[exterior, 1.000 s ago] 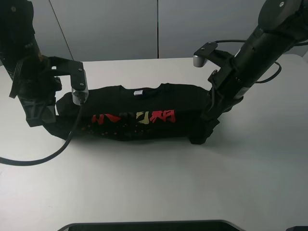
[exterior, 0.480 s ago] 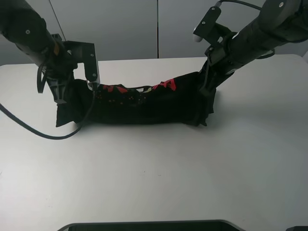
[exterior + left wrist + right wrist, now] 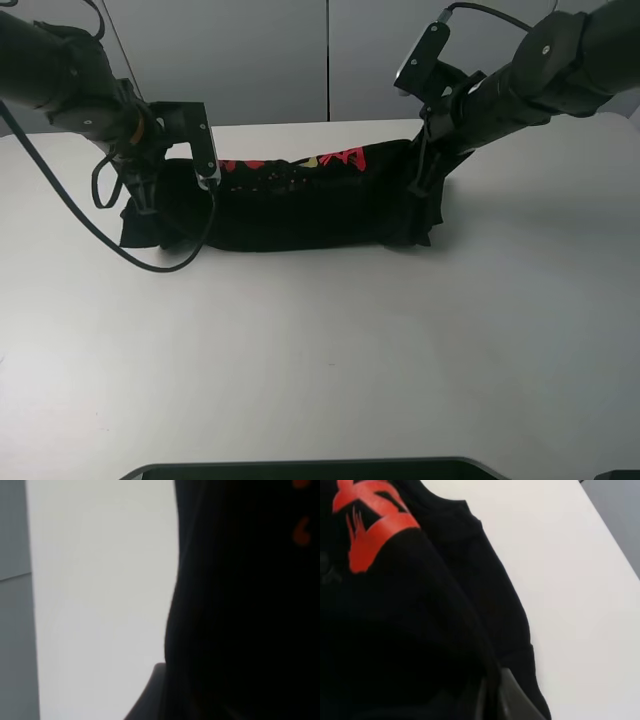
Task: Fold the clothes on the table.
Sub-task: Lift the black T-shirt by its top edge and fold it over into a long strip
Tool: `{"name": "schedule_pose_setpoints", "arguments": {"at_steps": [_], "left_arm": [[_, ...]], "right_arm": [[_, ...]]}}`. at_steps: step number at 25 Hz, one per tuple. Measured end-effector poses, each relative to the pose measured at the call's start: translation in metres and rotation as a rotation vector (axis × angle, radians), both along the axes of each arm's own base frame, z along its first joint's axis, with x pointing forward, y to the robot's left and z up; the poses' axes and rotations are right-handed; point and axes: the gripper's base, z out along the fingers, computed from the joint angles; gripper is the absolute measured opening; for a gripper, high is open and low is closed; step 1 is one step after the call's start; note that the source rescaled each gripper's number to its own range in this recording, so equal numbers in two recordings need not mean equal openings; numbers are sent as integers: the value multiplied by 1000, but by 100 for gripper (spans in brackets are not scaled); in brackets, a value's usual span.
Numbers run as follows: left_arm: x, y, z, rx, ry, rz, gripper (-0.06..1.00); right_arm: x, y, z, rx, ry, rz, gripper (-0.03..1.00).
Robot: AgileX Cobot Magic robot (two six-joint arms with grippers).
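**Shirt bunched at table's far edge, held at both ends**

Grey wall panels (image 3: 260,60) behind; white table (image 3: 320,350) in front. The clothes (image 3: 300,210), one black T-shirt, lie as a long band across the far middle of the table; the red and yellow print (image 3: 335,158) sits along the band's raised far edge. The left gripper (image 3: 148,203) is clamped on the band's left end and the right gripper (image 3: 419,186) on its right end; the cloth is stretched between them. In the wrist views the jaws are mostly buried in black cloth; one grey finger (image 3: 512,702) shows on the right, another finger (image 3: 150,695) on the left. A black cable (image 3: 60,200) loops over the table by the left arm.
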Motion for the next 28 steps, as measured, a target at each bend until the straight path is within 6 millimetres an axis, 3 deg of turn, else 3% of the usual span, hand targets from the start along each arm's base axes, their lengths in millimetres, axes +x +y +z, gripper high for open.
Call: {"name": "schedule_pose_setpoints", "arguments": {"at_steps": [9, 16, 23, 28], "left_arm": [[14, 18, -18, -55, -2, 0, 0], [26, 5, -36, -179, -3, -92, 0], [42, 2, -69, -145, 43, -65, 0], [47, 4, -75, -131, 49, -5, 0]], "right_arm": [[13, 1, -27, -28, -21, -26, 1], [25, 4, -40, -35, -28, -33, 1], [29, 4, -60, -53, -14, -42, 1], [32, -3, -80, -69, 10, -67, 1]]}}
